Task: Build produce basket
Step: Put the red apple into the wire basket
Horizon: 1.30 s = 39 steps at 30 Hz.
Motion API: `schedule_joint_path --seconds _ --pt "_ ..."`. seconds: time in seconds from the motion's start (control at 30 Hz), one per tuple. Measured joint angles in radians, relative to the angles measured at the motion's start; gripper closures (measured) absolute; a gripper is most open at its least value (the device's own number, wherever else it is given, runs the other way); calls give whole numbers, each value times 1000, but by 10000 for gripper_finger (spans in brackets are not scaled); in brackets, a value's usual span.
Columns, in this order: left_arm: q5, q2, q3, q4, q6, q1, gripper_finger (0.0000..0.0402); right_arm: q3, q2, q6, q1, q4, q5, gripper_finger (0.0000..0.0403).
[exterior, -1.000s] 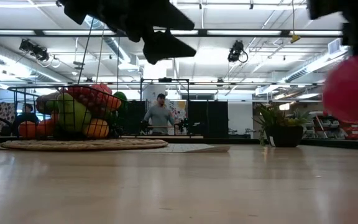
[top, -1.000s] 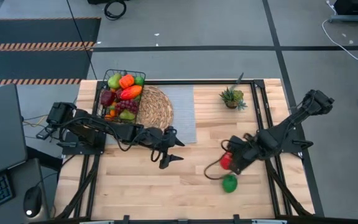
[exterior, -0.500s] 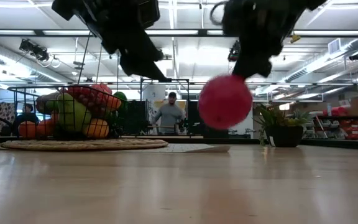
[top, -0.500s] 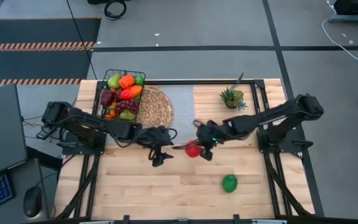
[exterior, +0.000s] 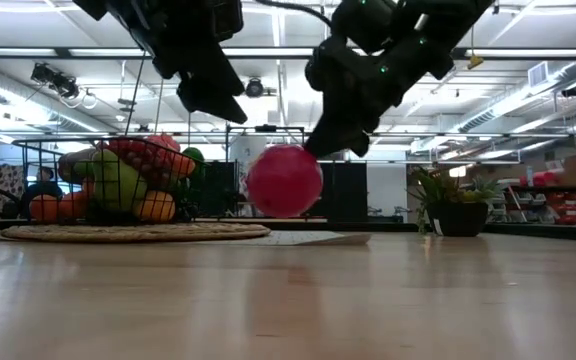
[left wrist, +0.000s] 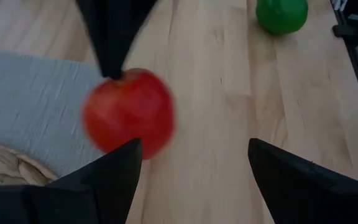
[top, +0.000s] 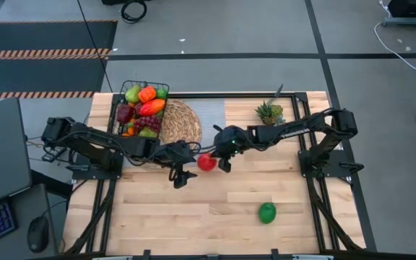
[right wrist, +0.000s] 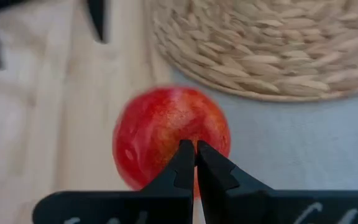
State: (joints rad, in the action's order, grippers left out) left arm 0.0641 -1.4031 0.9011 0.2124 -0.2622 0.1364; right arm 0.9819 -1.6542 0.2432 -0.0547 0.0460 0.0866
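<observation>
- My right gripper (top: 219, 155) is stretched across the middle of the table, its fingers pinched together on the stem of a red apple (top: 206, 162); in the right wrist view the two tips meet right over the apple (right wrist: 171, 143).
- From the low view I see the apple (exterior: 284, 181) hanging clear of the wooden table (exterior: 288, 300), dangling under the right gripper (exterior: 328, 140).
- My left gripper (top: 180, 175) sits just beside the apple on its left side, fingers spread wide apart and holding nothing; the left wrist view shows the apple (left wrist: 129, 113) in front of the gap between its two dark fingers (left wrist: 98, 180).
- The basket (top: 140, 110) stands at the far left of the table, partly resting on the round woven mat (top: 181, 124), and it is already heaped with produce (top: 144, 105): green, orange, red and dark pieces.
- A grey cloth (top: 211, 130) lies under and beside the mat; the apple hangs near its front edge.
- Between the apple and the basket I have the left arm and the mat in the way.
- A green lime (top: 267, 212) lies alone on the bare wood near the front right, well apart from both grippers.
- A small spiky potted plant (top: 270, 113) stands at the far right, just behind the right arm.
- In the low view a person (exterior: 40, 190) shows in the room behind the basket.
</observation>
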Motion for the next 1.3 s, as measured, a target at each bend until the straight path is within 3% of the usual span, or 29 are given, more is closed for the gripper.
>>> schedule_joint_path --seconds 0.47,0.6,0.73,1.03,1.3 --pt "95 1 0 22 -23 0 104 -2 -95 -64 -57 -110 12 368" --pt "173 1 0 21 -23 0 104 -2 -92 -64 -57 -120 46 338" --pt "187 1 0 12 -23 0 104 -1 -71 -69 -54 -136 82 289" --pt "210 1 0 -27 -41 0 104 -2 85 -90 -52 63 93 193" --pt "186 -32 1 -73 32 42 104 -2 274 -85 -52 273 -97 184"
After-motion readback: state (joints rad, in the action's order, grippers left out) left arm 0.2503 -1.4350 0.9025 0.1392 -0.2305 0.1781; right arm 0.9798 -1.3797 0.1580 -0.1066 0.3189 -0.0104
